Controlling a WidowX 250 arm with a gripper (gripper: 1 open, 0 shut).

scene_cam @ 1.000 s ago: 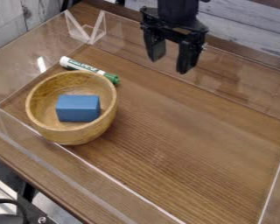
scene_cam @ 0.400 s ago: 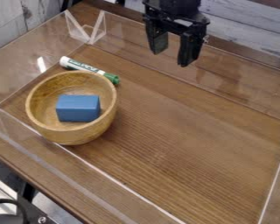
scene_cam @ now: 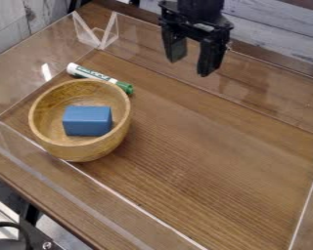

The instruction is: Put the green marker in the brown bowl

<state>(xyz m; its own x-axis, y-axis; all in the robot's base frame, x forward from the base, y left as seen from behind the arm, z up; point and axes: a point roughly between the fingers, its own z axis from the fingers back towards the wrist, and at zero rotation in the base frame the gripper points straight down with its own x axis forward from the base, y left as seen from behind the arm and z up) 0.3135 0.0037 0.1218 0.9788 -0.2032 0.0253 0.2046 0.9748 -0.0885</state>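
The green marker [scene_cam: 98, 77] lies flat on the wooden table, just behind the brown bowl [scene_cam: 43, 101], its dark green cap pointing right. The bowl sits at the left of the table with a blue block [scene_cam: 87, 119] inside it. My gripper [scene_cam: 192, 57] hangs at the back centre, pointing down, well to the right of the marker and above the table. Its black fingers stand apart with nothing between them.
Low clear plastic walls [scene_cam: 146, 200] fence the wooden table top on all sides. A clear angled plastic piece [scene_cam: 98, 29] stands at the back left corner. Bare wood stretches across the middle and right of the enclosure.
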